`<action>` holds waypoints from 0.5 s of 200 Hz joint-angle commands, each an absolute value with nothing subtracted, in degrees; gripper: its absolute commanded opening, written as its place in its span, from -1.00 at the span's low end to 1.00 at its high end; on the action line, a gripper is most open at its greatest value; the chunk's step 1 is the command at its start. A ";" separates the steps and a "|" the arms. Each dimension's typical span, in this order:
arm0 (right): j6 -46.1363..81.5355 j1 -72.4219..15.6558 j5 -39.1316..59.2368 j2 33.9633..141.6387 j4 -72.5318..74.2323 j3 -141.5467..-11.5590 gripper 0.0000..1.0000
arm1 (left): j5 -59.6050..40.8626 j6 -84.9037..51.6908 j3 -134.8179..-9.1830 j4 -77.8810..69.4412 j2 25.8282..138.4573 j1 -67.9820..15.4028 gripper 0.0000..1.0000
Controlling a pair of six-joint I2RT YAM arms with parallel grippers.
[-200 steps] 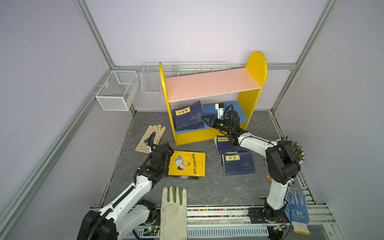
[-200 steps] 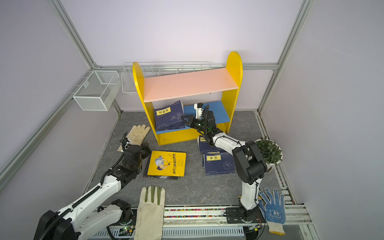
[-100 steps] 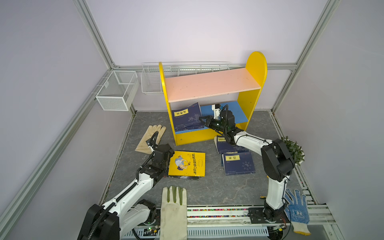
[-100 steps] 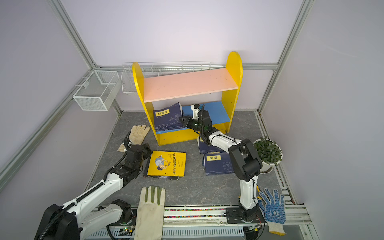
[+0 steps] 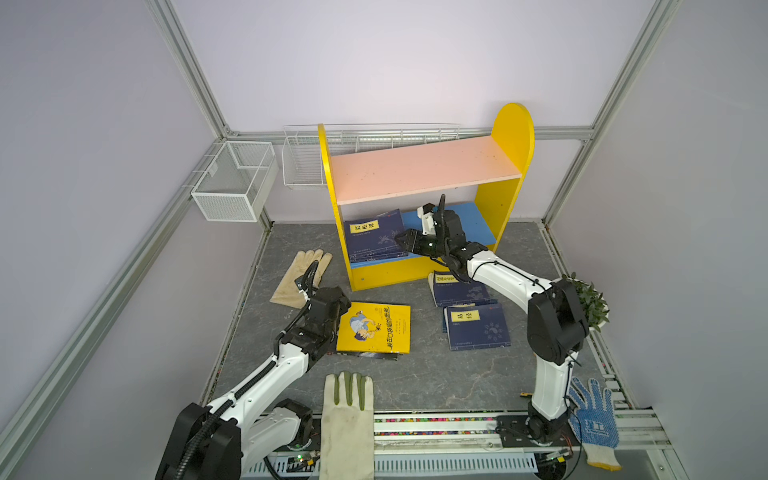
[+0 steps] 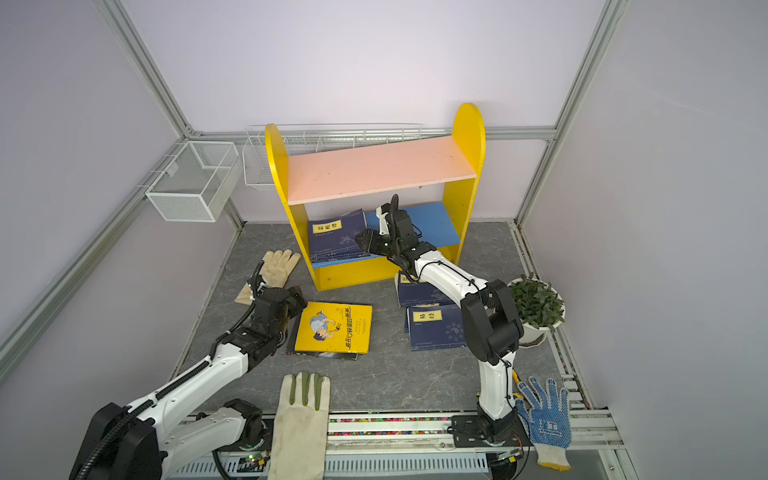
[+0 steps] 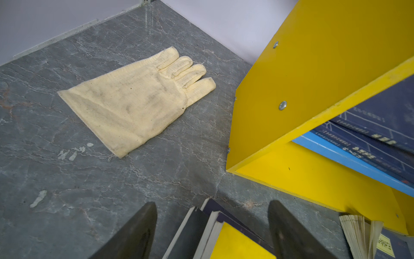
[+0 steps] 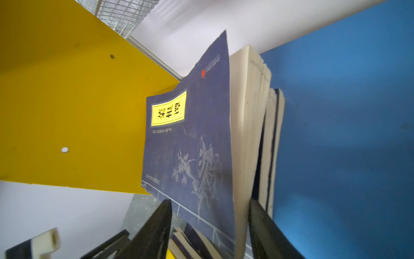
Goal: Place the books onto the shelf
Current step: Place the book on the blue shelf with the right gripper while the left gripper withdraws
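The shelf [image 5: 424, 168] [image 6: 374, 166] stands at the back. Several navy books [image 5: 370, 237] [image 6: 332, 237] [image 8: 188, 145] are stacked on the left of its blue lower board. My right gripper [image 5: 405, 241] [image 6: 365, 243] [image 8: 209, 203] reaches into that tier. It is open, with the top navy book's edge between its fingers and a gap to one finger. The yellow book [image 5: 374, 328] [image 6: 334, 328] [image 7: 237, 244] lies on dark books on the floor. My left gripper [image 5: 338, 305] [image 6: 297, 297] [image 7: 211, 204] is open and straddles their corner. Two navy books [image 5: 459, 289] [image 5: 478, 326] lie on the floor at the right.
A cream glove [image 5: 301, 272] [image 7: 134, 105] lies left of the shelf. A white glove [image 5: 347, 419] and a blue dotted glove [image 5: 592, 415] lie at the front rail. A potted plant [image 6: 534, 305] stands at the right. White wire baskets [image 5: 232, 187] hang on the back-left frame.
My right gripper lowered the tilted top navy book onto the stack, then opened its jaws, still around the book's edge. The left arm has hardly moved.
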State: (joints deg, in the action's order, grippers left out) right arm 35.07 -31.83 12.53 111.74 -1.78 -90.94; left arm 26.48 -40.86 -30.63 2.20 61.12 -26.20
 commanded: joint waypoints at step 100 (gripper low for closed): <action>26.29 -30.15 7.60 101.13 -5.35 -82.28 0.28 | 14.69 -30.23 -35.20 -4.08 66.68 -26.68 0.57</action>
State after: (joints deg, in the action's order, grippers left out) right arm 28.32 -31.09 7.92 106.37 -7.79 -85.38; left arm 19.44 -34.70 -32.14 -1.39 64.88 -26.22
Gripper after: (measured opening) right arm 0.642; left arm 0.787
